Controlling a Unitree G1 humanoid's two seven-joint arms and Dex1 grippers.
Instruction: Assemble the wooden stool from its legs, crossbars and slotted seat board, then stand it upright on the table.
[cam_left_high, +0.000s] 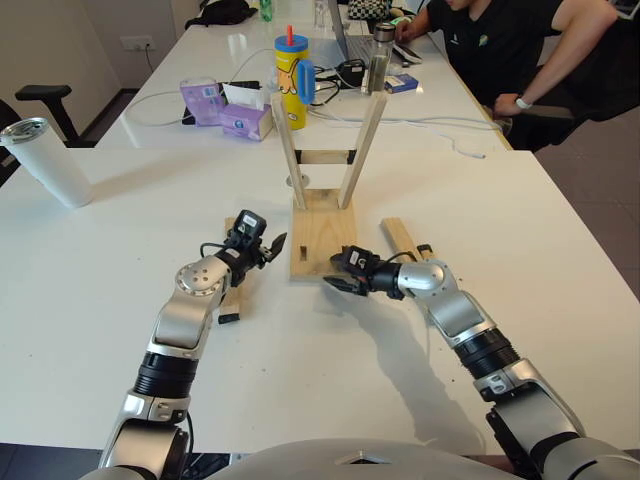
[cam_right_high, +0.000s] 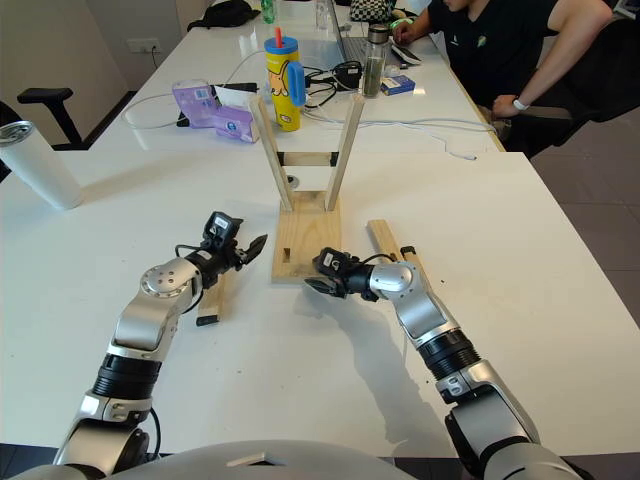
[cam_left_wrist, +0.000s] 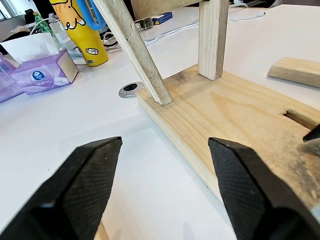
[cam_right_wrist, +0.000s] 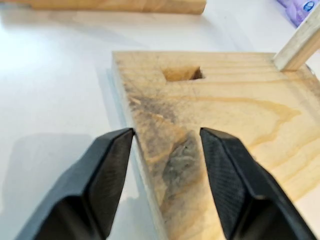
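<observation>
Since the seat board (cam_left_high: 322, 235) lies flat on the white table (cam_left_high: 100, 300) with its long axis running away from the robot, the coming move turns on its near end, which sits between the two grippers. Two legs (cam_left_high: 285, 150) joined by a crossbar (cam_left_high: 325, 156) stand up from the board's far end. At the near end an empty slot (cam_right_wrist: 182, 74) is open.

The right gripper (cam_left_high: 340, 272) is the closer tool. It is at the near right corner of the board, fingers (cam_right_wrist: 107, 165) spread apart, with the board's corner edge lying between them. It grasps nothing. Whether either pad touches the wood cannot be settled from these views; it looks just short of contact.

The left gripper (cam_left_high: 268, 245) is just beside the board's left edge, fingers (cam_left_wrist: 92, 165) wide apart and empty, the board edge directly ahead of them.

A loose leg (cam_left_high: 400, 237) lies on the table just right of the board, near the right arm. Another wooden piece (cam_left_high: 232, 300) lies partly under the left arm.

Judgement: the near slots remain unfilled.
</observation>
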